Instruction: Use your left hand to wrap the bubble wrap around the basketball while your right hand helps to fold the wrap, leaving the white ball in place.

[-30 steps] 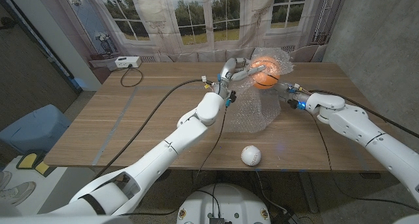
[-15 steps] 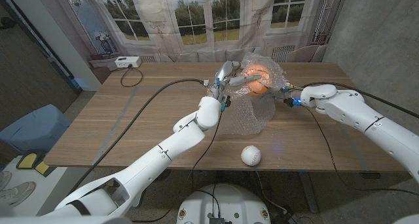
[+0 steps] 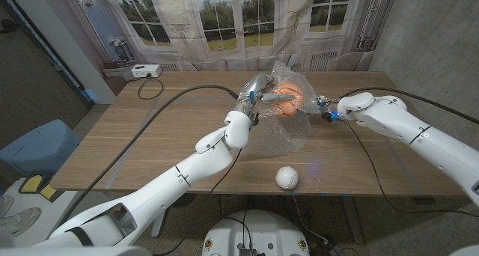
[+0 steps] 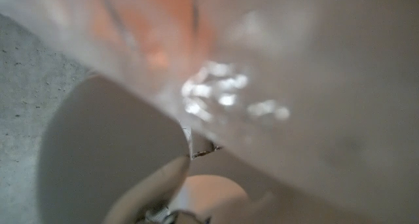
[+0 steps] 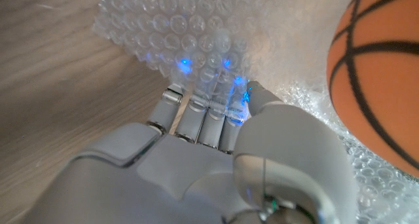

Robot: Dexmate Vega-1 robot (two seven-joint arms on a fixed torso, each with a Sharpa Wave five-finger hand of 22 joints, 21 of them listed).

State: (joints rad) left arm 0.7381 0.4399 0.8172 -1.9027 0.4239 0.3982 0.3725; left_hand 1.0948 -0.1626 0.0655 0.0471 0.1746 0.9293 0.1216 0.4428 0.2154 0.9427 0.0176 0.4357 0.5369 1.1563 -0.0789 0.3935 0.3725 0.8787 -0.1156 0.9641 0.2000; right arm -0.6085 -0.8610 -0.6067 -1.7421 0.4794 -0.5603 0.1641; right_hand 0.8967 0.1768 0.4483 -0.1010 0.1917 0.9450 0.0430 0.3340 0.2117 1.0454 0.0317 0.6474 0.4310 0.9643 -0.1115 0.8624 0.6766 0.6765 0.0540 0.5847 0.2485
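The orange basketball [image 3: 290,99] sits at the table's far middle, half covered by clear bubble wrap [image 3: 283,132] that rises over it and spreads toward me. My left hand [image 3: 260,91] is at the ball's left side and holds the wrap, fingers stretched across the ball's front. My right hand [image 3: 320,106] is at the ball's right side. In the right wrist view the right hand [image 5: 216,158] pinches the bubble wrap [image 5: 190,34] beside the basketball [image 5: 380,80]. The left wrist view is blurred: bubble wrap [image 4: 294,86] close up, with orange behind it. The white ball [image 3: 287,178] lies near the front edge.
A white power box [image 3: 146,71] with a cable sits at the back left of the wooden table [image 3: 150,136]. Black cables run along both arms across the table. Chairs and a window backdrop stand behind the far edge.
The left hand has pulled the wrap down over the ball, and ball and wrap have shifted slightly left. The right hand has moved down at the ball's right side.
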